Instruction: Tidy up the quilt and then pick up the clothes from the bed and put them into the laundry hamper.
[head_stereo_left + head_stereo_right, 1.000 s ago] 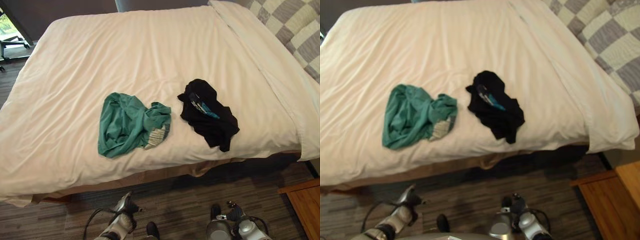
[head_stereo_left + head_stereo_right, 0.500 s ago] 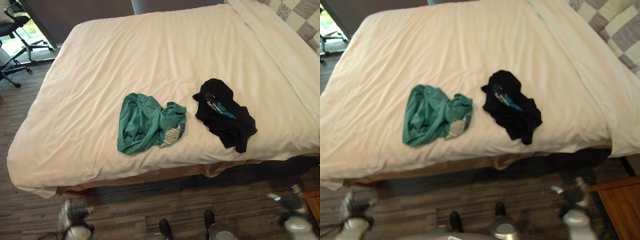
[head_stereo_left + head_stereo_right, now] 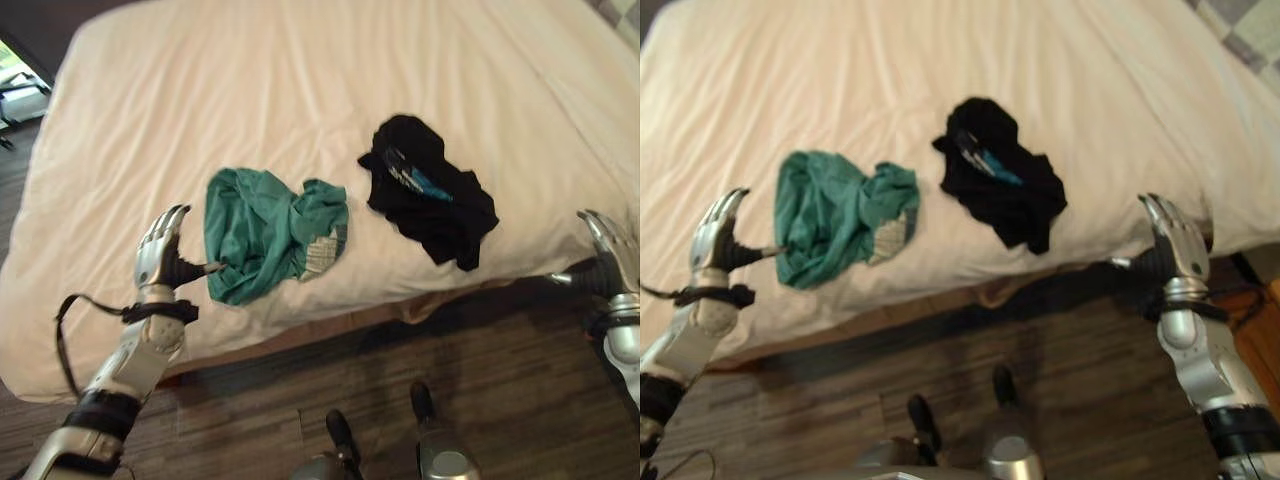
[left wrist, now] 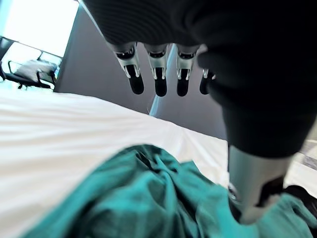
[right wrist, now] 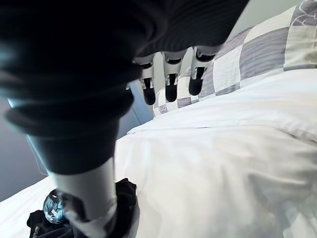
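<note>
Quilt (image 3: 330, 70) is lying smooth, tidying judged done; green garment (image 3: 265, 232) and black garment (image 3: 430, 190) at 12 o'clock are being approached, left hand (image 3: 160, 255) and right hand (image 3: 1170, 245) spread wide, empty; hamper step pending

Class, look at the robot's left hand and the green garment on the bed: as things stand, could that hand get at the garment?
Probably yes. The left hand is raised, open, just beside the green garment, thumb pointing toward it, with only bare quilt between. The black garment lies apart, toward the right hand.
</note>
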Motion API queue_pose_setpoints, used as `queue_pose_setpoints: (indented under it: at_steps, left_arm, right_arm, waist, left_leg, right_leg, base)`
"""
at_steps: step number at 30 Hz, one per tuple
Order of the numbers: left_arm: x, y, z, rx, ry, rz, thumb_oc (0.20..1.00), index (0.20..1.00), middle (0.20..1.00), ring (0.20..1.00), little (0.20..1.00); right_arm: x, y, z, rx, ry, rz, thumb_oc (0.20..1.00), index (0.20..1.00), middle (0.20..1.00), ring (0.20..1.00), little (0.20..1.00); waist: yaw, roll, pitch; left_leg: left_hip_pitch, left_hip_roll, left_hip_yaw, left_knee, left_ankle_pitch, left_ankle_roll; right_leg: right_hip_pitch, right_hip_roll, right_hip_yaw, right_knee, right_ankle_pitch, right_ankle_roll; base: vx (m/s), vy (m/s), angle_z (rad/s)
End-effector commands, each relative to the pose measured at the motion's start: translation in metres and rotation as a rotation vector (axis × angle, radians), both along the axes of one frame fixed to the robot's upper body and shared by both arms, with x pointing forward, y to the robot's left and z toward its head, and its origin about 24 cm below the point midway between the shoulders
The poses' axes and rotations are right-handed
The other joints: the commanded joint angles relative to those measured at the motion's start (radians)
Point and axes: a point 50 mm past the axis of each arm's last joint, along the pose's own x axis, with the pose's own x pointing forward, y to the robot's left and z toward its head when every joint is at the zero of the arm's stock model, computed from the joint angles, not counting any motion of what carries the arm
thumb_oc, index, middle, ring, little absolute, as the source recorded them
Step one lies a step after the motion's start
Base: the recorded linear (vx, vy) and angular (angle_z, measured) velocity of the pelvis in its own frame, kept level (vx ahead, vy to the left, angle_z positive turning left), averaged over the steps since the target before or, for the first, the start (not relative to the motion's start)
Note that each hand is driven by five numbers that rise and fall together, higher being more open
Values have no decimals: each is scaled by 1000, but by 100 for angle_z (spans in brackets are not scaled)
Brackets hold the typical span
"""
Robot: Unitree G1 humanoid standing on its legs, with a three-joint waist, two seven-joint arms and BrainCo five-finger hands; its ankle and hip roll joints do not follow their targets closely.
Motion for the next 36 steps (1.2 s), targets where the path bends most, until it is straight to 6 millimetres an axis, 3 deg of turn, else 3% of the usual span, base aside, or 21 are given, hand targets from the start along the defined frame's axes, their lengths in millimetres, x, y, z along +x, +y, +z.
queue_pose_setpoints:
  at_steps: [1, 4, 5, 6, 9, 11, 12, 13, 15, 16, 17, 19, 20, 21, 24, 25, 30, 32, 33, 34, 36]
  left_arm:
    - [25, 9, 29, 169, -42, 74, 1000, 1000, 1000, 1000, 1000]
    - [32, 6, 29, 177, -27, 88, 1000, 1000, 1000, 1000, 1000]
    - [42, 4, 30, 213, -4, 102, 341, 341, 341, 341, 341]
    - [42, 4, 30, 213, -4, 101, 225, 225, 225, 225, 225]
    - [51, 0, 5, 325, 170, 118, 200, 200, 200, 200, 200]
    - [46, -12, -25, 337, 271, 66, 200, 200, 200, 200, 200]
    - [46, -12, -25, 336, 272, 66, 200, 200, 200, 200, 200]
    - [38, -27, -43, 277, 291, 4, 200, 200, 200, 200, 200]
    - [34, -33, -47, 238, 285, -23, 200, 200, 200, 200, 200]
    - [18, -56, -58, 37, 261, -152, 200, 200, 200, 200, 200]
    - [17, -55, -58, 36, 261, -149, 200, 200, 200, 200, 200]
    - [-11, -73, -66, -194, 272, -294, 200, 200, 200, 200, 200]
    - [-11, -73, -66, -195, 272, -292, 200, 200, 200, 200, 200]
    - [-30, -75, -71, -286, 299, -342, 200, 200, 200, 200, 200]
    - [-55, -61, -91, -435, 366, -268, 200, 200, 200, 200, 200]
    - [-55, -61, -91, -437, 364, -265, 200, 200, 200, 200, 200]
    - [-76, -39, -103, -588, 400, -169, 200, 200, 200, 200, 200]
    - [-78, -36, -106, -606, 407, -144, 200, 200, 200, 200, 200]
    - [-77, -31, -107, -601, 410, -121, 200, 200, 200, 200, 200]
    - [-77, -31, -107, -601, 410, -121, 200, 200, 200, 200, 200]
    - [-74, -30, -111, -579, 416, -96, 200, 200, 200, 200, 200]
  right_arm:
    - [10, 23, 37, -32, -168, 94, 1000, 1000, 1000, 1000, 1000]
    - [12, 29, 42, -30, -189, 117, 1000, 1000, 1000, 1000, 1000]
    - [12, 37, 45, -24, -199, 161, 1000, 1000, 1000, 1000, 1000]
    - [11, 37, 45, -24, -199, 161, 1000, 1000, 1000, 1000, 1000]
    - [12, 47, 53, -39, -210, 227, 1000, 1000, 1000, 1000, 1000]
    - [13, 50, 53, -51, -192, 247, 1000, 1000, 1000, 1000, 1000]
    - [13, 50, 53, -51, -191, 247, 1000, 1000, 1000, 1000, 1000]
    - [16, 52, 59, -93, -197, 258, 1000, 1000, 1000, 1000, 1000]
    - [18, 53, 63, -115, -202, 261, 1000, 1000, 1000, 1000, 1000]
    - [21, 51, 73, -178, -218, 244, 1000, 1000, 1000, 1000, 1000]
    - [22, 52, 73, -178, -218, 248, 1000, 1000, 1000, 1000, 1000]
    - [30, 45, 80, -207, -209, 206, 1000, 1000, 1000, 1000, 1000]
    - [31, 46, 80, -207, -209, 208, 1000, 1000, 1000, 1000, 1000]
    - [38, 36, 86, -236, -193, 151, 1000, 1000, 1000, 1000, 1000]
    - [57, 22, 83, -258, -108, 68, 1000, 1000, 1000, 1000, 1000]
    - [58, 23, 84, -259, -109, 71, 1000, 1000, 1000, 1000, 1000]
    - [81, -23, 88, -200, 31, -165, 1000, 1000, 1000, 1000, 1000]
    - [83, -27, 85, -176, 60, -191, 1000, 1000, 1000, 1000, 1000]
    - [83, -34, 82, -153, 78, -220, 492, 492, 492, 492, 492]
    - [83, -34, 82, -154, 77, -219, 200, 200, 200, 200, 200]
    - [82, -39, 57, -52, 156, -239, 200, 200, 200, 200, 200]
  waist:
    - [-20, -95, 36]
    - [-23, -101, 44]
    - [-30, -109, 58]
    - [-29, -109, 58]
    - [-37, -119, 82]
    - [-25, -121, 80]
    - [-26, -120, 80]
    - [-9, -120, 74]
    - [-3, -120, 72]
    - [24, -114, 76]
    - [21, -114, 73]
    - [59, -97, 76]
    - [57, -97, 74]
    - [86, -81, 75]
    - [123, -58, 77]
    - [119, -58, 76]
    - [164, -8, 106]
    - [167, 3, 112]
    - [172, 9, 115]
    - [171, 9, 115]
    - [175, 15, 117]
  left_leg:
    - [31, 75, 23, 13, -70, -101]
    - [14, 81, 30, 19, -67, -102]
    - [-2, 86, 35, 22, -61, -104]
    - [-2, 86, 35, 23, -62, -104]
    - [-17, 95, 47, 29, -56, -107]
    - [-5, 96, 40, 24, -56, -108]
    - [-5, 96, 40, 23, -56, -108]
    - [3, 95, 32, 20, -54, -109]
    - [2, 95, 27, 18, -49, -110]
    - [4, 92, 9, 14, -45, -112]
    - [-1, 92, 9, 13, -41, -112]
    - [-8, 86, -10, 6, -34, -116]
    - [-11, 86, -10, 4, -30, -116]
    - [-25, 84, -19, 1, -21, -121]
    - [-43, 84, -35, 1, -9, -129]
    - [-47, 85, -36, 1, -6, -129]
    - [-99, 88, -57, 1, 20, -140]
    - [-108, 89, -60, 1, 23, -140]
    - [-115, 88, -62, 1, 26, -141]
    - [-116, 88, -62, 1, 27, -141]
    - [-123, 89, -75, 1, 29, -141]
  right_leg:
    - [-58, -62, 9, 76, -151, 74]
    - [-79, -59, 14, 81, -148, 75]
    - [-102, -55, 16, 87, -144, 74]
    - [-102, -55, 16, 87, -144, 74]
    - [-123, -56, 11, 99, -143, 77]
    - [-110, -58, 3, 99, -145, 75]
    - [-110, -58, 2, 99, -145, 75]
    - [-101, -59, -2, 98, -147, 70]
    - [-100, -58, -4, 98, -144, 66]
    - [-90, -61, -16, 101, -153, 64]
    - [-94, -60, -15, 99, -148, 62]
    - [-82, -66, -35, 90, -151, 60]
    - [-86, -65, -35, 88, -147, 59]
    - [-82, -69, -53, 75, -140, 59]
    - [-76, -72, -88, 70, -141, 59]
    - [-80, -72, -88, 69, -137, 57]
    - [-107, -73, -125, 78, -135, 57]
    - [-117, -73, -128, 84, -134, 57]
    - [-122, -73, -130, 85, -134, 57]
    - [-123, -73, -131, 86, -134, 57]
    - [-127, -70, -142, 96, -140, 56]
  base:
    - [-93, -30, -29]
    - [-58, -38, -28]
    - [-33, -31, -18]
    - [-65, -40, -12]
    - [-16, -26, -11]
    - [35, -46, -5]
    - [45, -65, 1]
    - [29, -70, 5]
    - [19, -90, 13]
    - [0, -86, 21]
    - [24, -109, 21]
    - [2, -90, 33]
    - [-18, -120, 38]
    - [-5, -82, 31]
    - [-10, -78, 39]
    - [-16, -91, 44]
    - [-46, -30, 40]
    - [-43, 4, 18]
    - [-38, 6, 21]
    - [-48, 7, 15]
    - [-34, 21, 9]
